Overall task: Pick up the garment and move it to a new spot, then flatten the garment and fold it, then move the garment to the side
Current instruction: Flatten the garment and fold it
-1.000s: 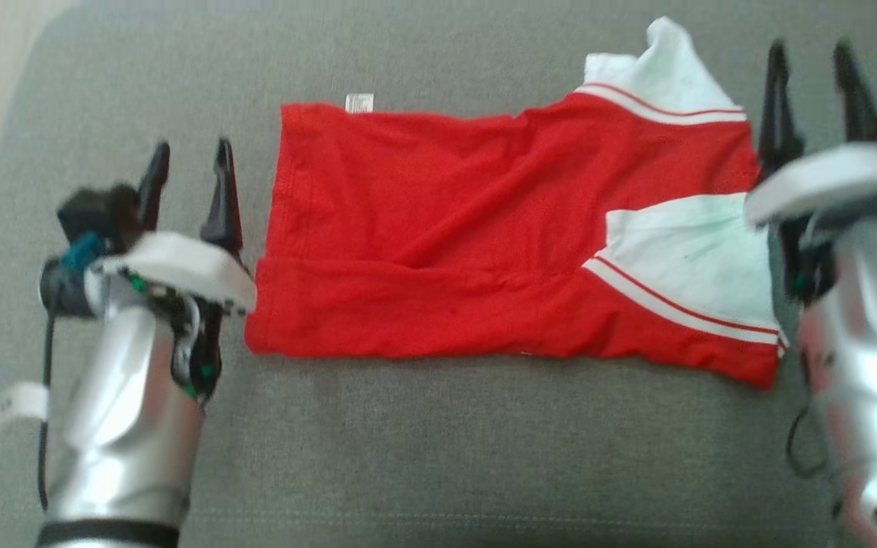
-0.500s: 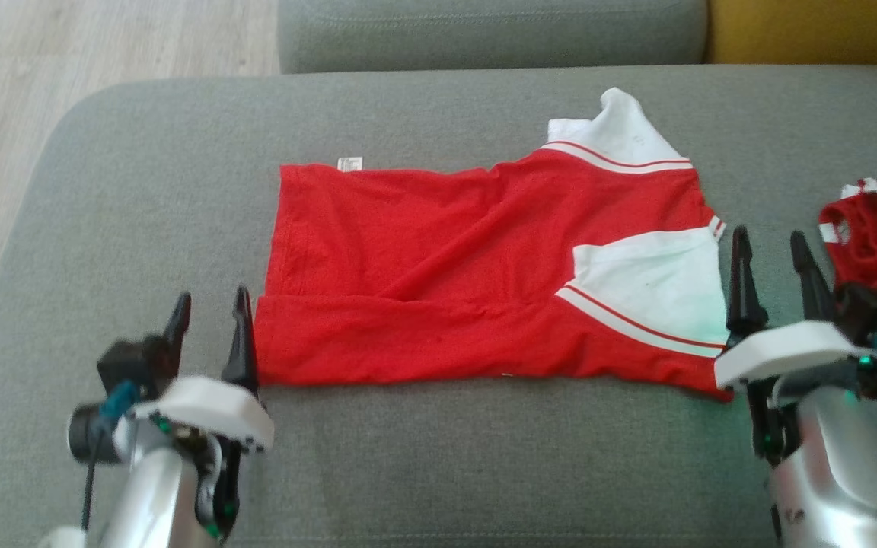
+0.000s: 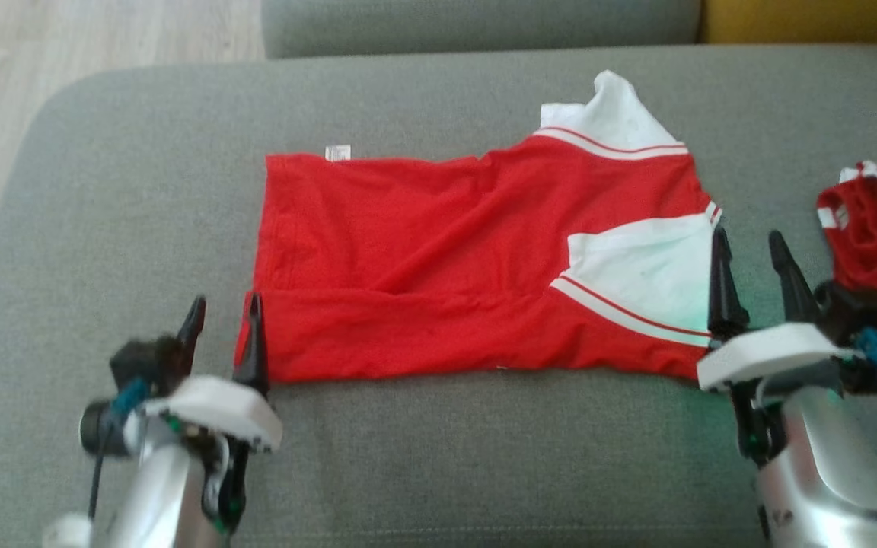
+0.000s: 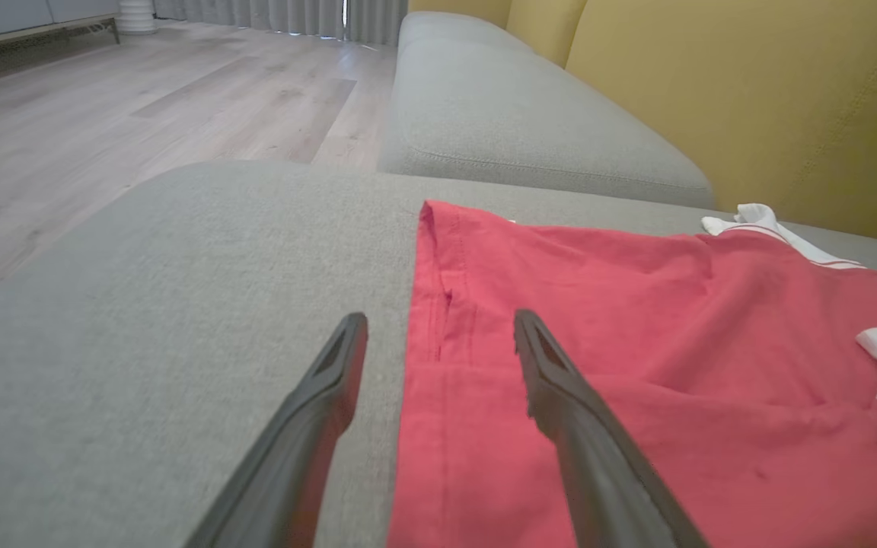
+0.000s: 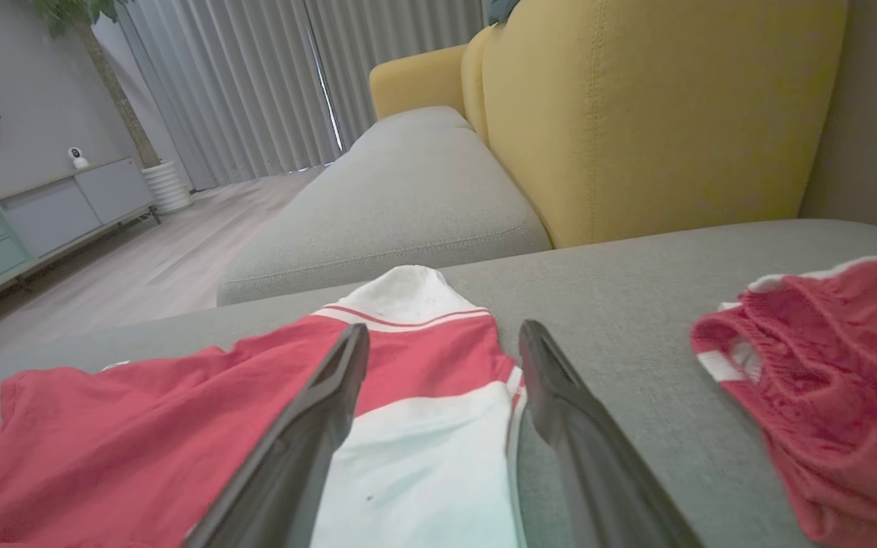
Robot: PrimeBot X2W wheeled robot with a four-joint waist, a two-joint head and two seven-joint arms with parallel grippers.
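Where it lies spread across the middle of the grey woven sofa cushion, the garment (soft red jersey with white, red-striped sleeves) forms a rumpled rectangle. The left end effector stands released at its hem corner, toward the cushion's left edge. The right end effector, also released, straddles the sleeve end. A crumpled red knit piece sits by the right edge.
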